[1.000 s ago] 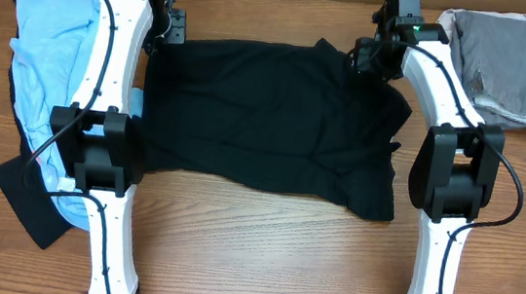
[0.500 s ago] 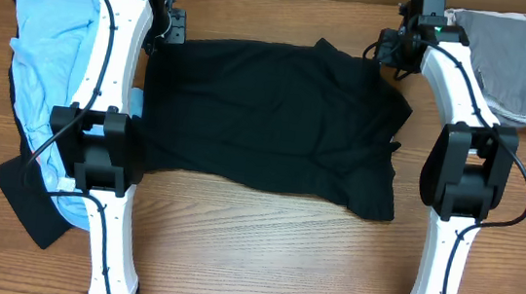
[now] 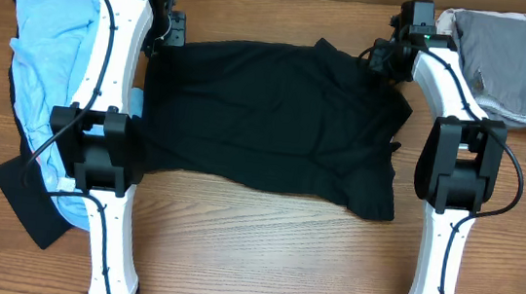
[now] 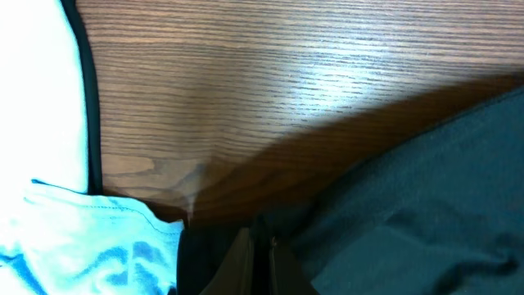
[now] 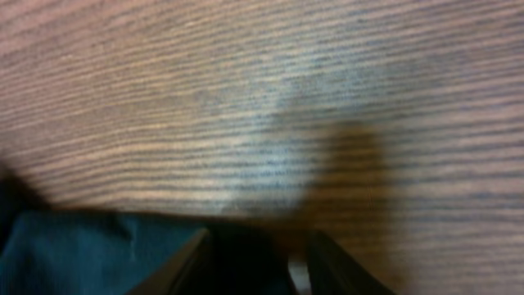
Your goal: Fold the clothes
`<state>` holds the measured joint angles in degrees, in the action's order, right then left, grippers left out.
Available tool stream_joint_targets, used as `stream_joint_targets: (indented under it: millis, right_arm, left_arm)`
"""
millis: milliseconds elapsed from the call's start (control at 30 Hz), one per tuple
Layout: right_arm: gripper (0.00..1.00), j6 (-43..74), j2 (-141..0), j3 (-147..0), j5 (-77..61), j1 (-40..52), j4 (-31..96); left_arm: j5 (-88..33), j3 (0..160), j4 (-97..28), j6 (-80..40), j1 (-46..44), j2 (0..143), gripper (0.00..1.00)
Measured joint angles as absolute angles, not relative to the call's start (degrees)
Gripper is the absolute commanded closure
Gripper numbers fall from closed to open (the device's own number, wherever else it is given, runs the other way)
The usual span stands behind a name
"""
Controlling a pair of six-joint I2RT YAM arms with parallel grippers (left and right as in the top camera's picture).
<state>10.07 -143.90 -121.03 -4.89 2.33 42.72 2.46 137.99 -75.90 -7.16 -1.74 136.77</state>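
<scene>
A black T-shirt (image 3: 276,119) lies spread flat in the middle of the table. My left gripper (image 3: 163,31) is at its far left corner. In the left wrist view the left gripper (image 4: 260,250) has its fingers pressed together, with dark shirt cloth (image 4: 426,188) running into them. My right gripper (image 3: 382,60) is low at the shirt's far right corner. In the right wrist view the right gripper (image 5: 258,250) has its fingers apart, with the dark shirt edge (image 5: 90,246) reaching in between them from the left.
A light blue garment (image 3: 43,46) is heaped at the far left, its edge (image 4: 82,246) beside my left fingers. Another black garment (image 3: 27,201) lies under it at the front left. A folded grey garment (image 3: 522,62) rests on an off-white one at the back right.
My right gripper swung out to the right, then came back left and down to the shirt's far right corner. Its fingers have drawn closer together. The left arm and the shirt have not moved.
</scene>
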Motion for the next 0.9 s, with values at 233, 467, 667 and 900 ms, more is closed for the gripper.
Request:
stream_joint_targets:
  millis: [233,467,667,900]
  right_arm:
    - [0.93,10.35,-144.31,-121.03,-9.50,2.52,37.28]
    - [0.96,10.94,-144.31,-121.32,-12.88,2.68,38.74]
    - [0.96,10.92,-143.90,-121.78,-13.32,2.63,40.84]
    - [0.96,10.94,-137.53,-121.84,-13.37,2.63,51.72]
  left_arm:
    - [2.48,137.99,-75.85,-7.16,-1.74,136.77,0.96]
    - [2.66,137.99,-74.74,-7.16,-1.74,136.77,0.96]
    - [2.68,137.99,-73.87,-7.16,-1.74,136.77,0.96]
    - [2.68,137.99,-73.63,-7.16,-1.17,136.77,0.96]
